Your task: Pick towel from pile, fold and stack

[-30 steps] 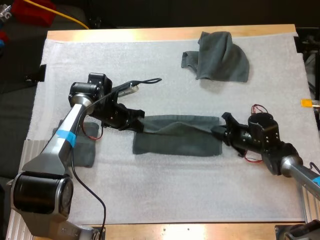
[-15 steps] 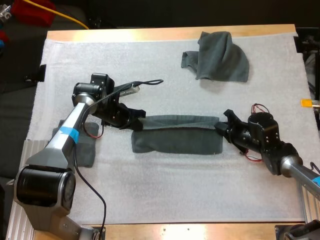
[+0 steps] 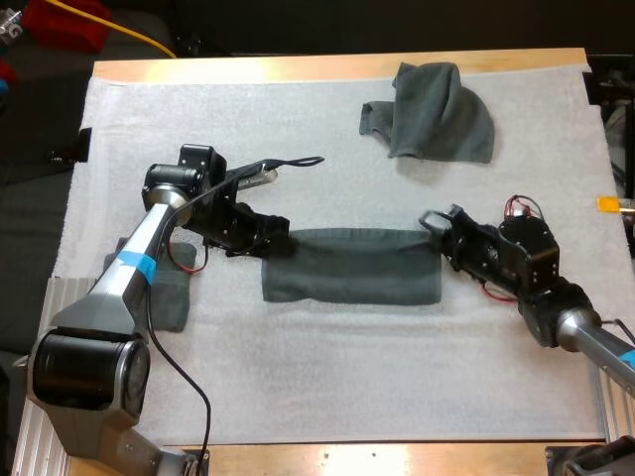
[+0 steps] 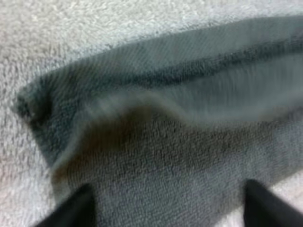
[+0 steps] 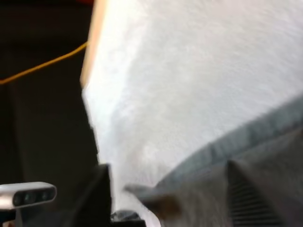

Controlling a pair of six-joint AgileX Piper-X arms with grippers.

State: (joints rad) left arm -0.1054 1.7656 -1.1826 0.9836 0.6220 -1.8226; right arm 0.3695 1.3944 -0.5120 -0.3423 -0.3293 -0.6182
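High view: both spread, left end effector [image 3: 275,241] and right end effector [image 3: 437,224] flank the half-folded dark grey-green towel [image 3: 352,268]; the next fold probably needs regripping.

A broad stretch of bare mat [image 3: 327,367] is lying open on the near side of the folded towel [image 3: 352,266]; nothing is standing there, so either of my grippers could be sweeping through; my left gripper [image 3: 278,241] is sitting at that towel's left end and my right gripper [image 3: 440,220] at its right end, fingers spread, so my own arms are blocking both sides; another band of free mat is running between the folded towel and the crumpled towel [image 3: 437,114] on the far side, toward the right; the folded stack [image 3: 173,302] is lying under my left arm, crowding the near left.
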